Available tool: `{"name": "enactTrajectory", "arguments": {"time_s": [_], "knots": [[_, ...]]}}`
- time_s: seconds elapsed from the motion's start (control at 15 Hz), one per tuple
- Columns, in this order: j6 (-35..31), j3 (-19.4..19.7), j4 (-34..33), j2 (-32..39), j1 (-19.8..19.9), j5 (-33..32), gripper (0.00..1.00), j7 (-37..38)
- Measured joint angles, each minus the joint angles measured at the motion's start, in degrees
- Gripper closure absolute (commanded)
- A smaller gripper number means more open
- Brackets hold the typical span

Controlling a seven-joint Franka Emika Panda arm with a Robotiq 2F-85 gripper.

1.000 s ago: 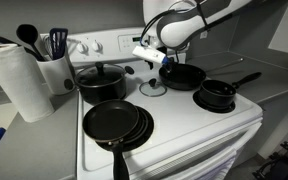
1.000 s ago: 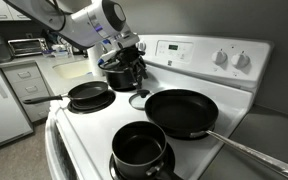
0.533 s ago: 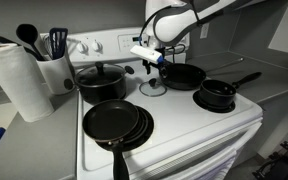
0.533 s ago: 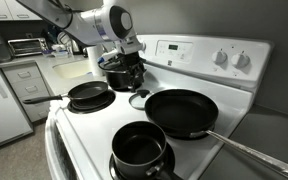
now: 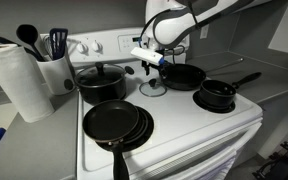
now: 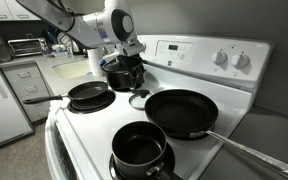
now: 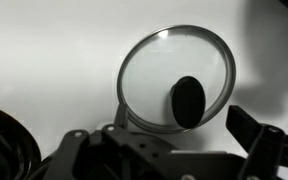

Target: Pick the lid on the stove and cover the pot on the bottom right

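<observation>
The small glass lid (image 5: 152, 88) with a dark knob lies flat on the white stove (image 5: 184, 125) between the burners. It also shows in an exterior view (image 6: 138, 99) and fills the wrist view (image 7: 174, 78). My gripper (image 5: 155, 66) hangs just above it, open and empty, and also shows from the side (image 6: 125, 72). In the wrist view its fingers (image 7: 182, 122) stand either side of the knob without touching it. The small black saucepan (image 5: 216, 95) with a long handle sits on a front burner, uncovered, and is also visible in an exterior view (image 6: 139, 150).
A wide two-handled black pot (image 5: 101, 81) stands on a back burner close to the gripper. Black frying pans sit on the front burner (image 5: 117, 122) and the back burner (image 5: 184, 76). A paper towel roll (image 5: 16, 80) and a utensil holder (image 5: 56, 66) stand on the counter.
The arm shifted slightly over the lid during the first half second, then held almost still. The lid and pans have not moved.
</observation>
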State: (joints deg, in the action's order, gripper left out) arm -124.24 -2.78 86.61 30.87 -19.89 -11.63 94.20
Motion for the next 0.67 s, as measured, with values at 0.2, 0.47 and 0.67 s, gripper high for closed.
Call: {"name": "enactTrajectory", "arguments": {"time_s": [0.2, 0.47, 0.67], "knots": [[0.0, 0.1, -0.3, 1.8, -0.4, -1.2, 0.0, 0.0], [0.0, 1.7, -3.5, 6.8, -1.1, -3.3, 0.0, 1.1], [0.2, 2.6, -8.0, 10.0, -1.3, -3.2, 0.0, 2.0]]}}
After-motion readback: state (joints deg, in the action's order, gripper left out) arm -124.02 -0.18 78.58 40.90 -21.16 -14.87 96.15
